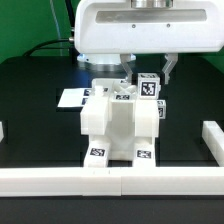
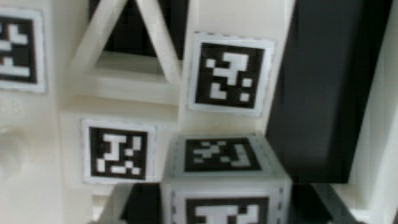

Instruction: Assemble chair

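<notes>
The partly joined white chair [image 1: 115, 125] stands in the middle of the black table, just behind the front rail, with square tags on its faces. A white tagged block [image 1: 148, 88] sticks up at its top, toward the exterior view's right. My gripper [image 1: 148, 72] comes down from above with a finger on either side of that block. In the wrist view the dark fingers [image 2: 135, 203] flank the same tagged block [image 2: 222, 165] with no gap showing, so my gripper [image 2: 226, 205] is shut on it. Other tagged chair faces [image 2: 228, 72] fill that view beyond it.
The marker board [image 1: 72, 97] lies flat on the table behind the chair at the exterior view's left. White border rails run along the front [image 1: 110, 181] and the right side [image 1: 212, 140]. The big white hand housing [image 1: 145, 28] hangs directly over the chair.
</notes>
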Controlling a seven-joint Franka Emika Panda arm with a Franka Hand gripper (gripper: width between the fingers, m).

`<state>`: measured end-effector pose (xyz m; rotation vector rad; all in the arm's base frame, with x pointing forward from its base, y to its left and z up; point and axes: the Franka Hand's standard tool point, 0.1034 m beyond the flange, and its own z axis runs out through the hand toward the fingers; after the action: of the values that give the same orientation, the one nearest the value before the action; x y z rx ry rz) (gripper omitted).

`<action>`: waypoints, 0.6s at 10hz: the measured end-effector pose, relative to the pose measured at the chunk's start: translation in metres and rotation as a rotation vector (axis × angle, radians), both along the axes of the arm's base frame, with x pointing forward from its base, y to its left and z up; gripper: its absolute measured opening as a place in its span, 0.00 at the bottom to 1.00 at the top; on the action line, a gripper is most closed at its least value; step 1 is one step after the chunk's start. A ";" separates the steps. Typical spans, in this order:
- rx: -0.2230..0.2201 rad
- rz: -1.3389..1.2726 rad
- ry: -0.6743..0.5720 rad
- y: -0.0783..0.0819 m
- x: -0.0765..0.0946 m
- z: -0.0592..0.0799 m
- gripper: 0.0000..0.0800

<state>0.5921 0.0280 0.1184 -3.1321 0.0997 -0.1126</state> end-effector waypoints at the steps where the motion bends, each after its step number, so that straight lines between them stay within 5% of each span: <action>1: 0.007 -0.087 0.000 0.000 0.000 0.000 0.36; 6: 0.078 -0.554 0.013 0.007 -0.001 -0.001 0.36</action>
<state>0.5910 0.0345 0.1177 -2.9307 0.9396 -0.0847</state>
